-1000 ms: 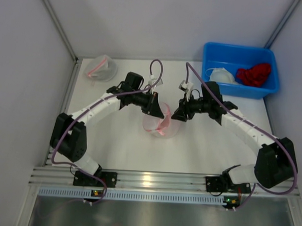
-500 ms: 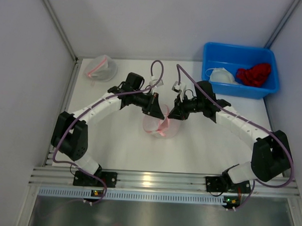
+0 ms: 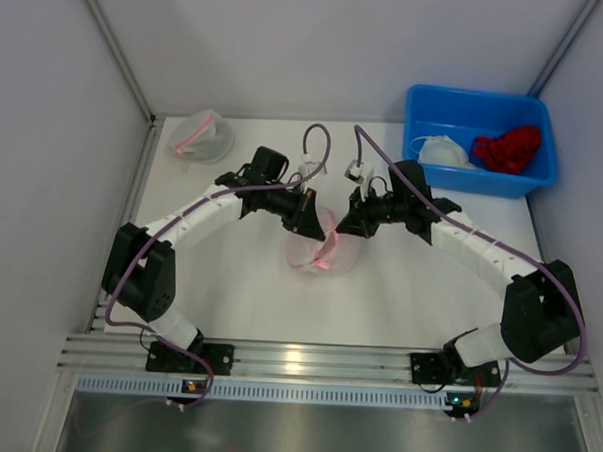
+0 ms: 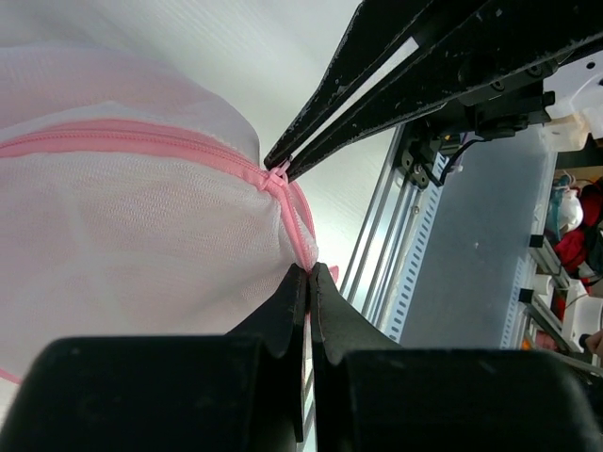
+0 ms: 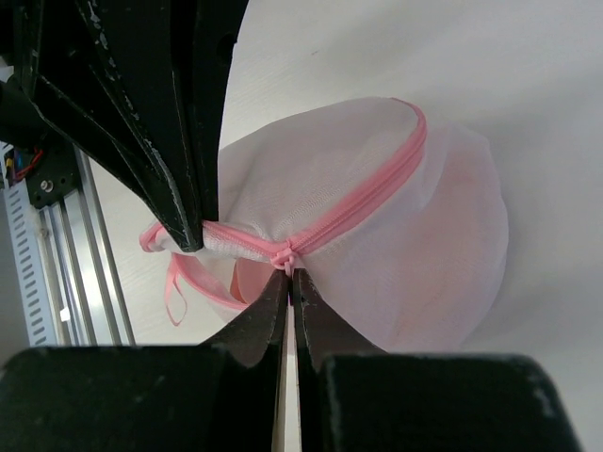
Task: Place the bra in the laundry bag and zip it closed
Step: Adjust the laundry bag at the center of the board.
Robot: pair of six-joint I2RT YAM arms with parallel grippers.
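- We are clamping our left tool (image 4: 309, 271) on the rim of the laundry bag (image 3: 318, 253).
- We are pinching the zipper pull (image 5: 283, 258) in our right tool (image 5: 287, 278), at the bag's 1 o'clock.

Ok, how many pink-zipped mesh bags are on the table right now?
2. The centre bag, pinched by the left gripper and right gripper; the corner bag, far left. The white item in the blue bin could be another; unclear.

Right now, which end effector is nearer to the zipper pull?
Right. The right end effector is shut on the pull; the left end effector pinches the pink edge of the bag just beside it.
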